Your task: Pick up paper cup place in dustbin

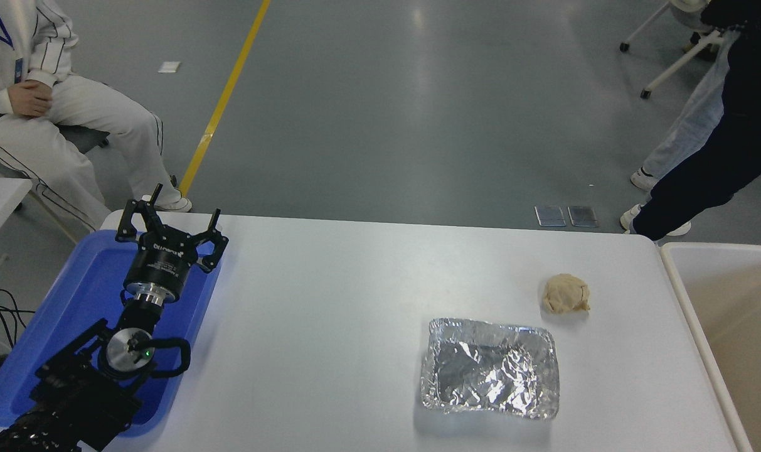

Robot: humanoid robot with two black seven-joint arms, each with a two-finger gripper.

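We list: black left gripper (170, 227) parked lower left, fingers spread, empty; beige rectangular dustbin (681, 295) far right; cup, right gripper unseen.

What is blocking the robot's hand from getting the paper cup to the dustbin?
That can't be judged now: no paper cup shows anywhere, and the right gripper is out of view. The dustbin stands at the table's right edge, its opening uncovered. The left gripper is parked open over the blue tray.

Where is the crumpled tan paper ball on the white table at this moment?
In the head view the crumpled tan paper ball lies on the right part of the white table, just beyond the crinkled silver foil tray and left of the large beige dustbin.
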